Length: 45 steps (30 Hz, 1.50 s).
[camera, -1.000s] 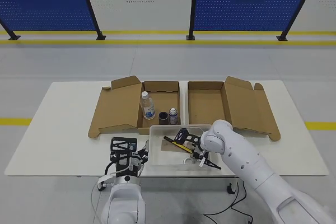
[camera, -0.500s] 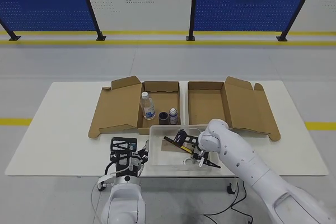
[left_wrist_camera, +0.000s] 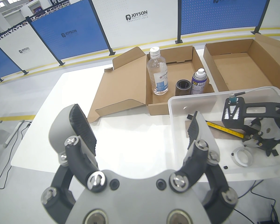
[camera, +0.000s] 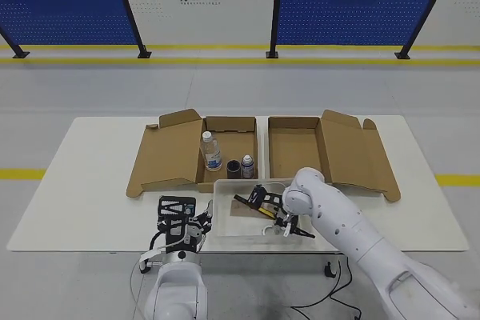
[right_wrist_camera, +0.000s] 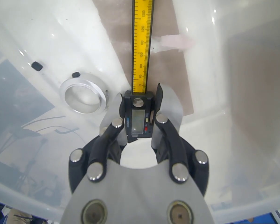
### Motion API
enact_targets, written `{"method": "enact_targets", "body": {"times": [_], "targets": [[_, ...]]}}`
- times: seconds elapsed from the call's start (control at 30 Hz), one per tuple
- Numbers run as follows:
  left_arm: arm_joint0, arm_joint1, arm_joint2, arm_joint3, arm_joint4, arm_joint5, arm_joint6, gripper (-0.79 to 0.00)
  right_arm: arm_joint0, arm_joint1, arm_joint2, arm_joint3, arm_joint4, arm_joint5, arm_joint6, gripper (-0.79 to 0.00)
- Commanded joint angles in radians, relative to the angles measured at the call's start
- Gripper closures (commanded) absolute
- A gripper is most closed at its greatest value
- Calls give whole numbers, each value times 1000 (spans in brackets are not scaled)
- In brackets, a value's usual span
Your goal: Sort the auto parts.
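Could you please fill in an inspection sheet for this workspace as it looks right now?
Surface: white table, carrying two opened cardboard boxes and a clear bin.
Job's things: caliper and metal ring lie in the bin. The left box holds a bottle, a cylinder and a spray can. The right box stands open.
Clutter: small black bits in the bin near the ring.
Grippers: left gripper is open beside the bin. Right gripper is inside the bin, shut on the caliper's head.
Cables: cables hang below the table's near edge.
Surroundings: blue panels, yellow floor lines.
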Motion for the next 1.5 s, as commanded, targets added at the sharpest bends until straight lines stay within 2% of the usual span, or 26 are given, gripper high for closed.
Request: {"method": "enact_targets", "body": {"times": [0.0,0.23,0.73,1.47], "targets": [[0,0,0,0,0,0,0,-785,0,3,9,-11,0,4,-1,0],[0,0,0,0,0,0,0,-785,-26,27,54,-92,-10,24,6,0],[0,0,0,0,0,0,0,-785,-146,96,214,-362,-24,78,27,0],[0,0,0,0,0,0,0,-785,-216,135,312,-464,-11,65,-37,0]]}}
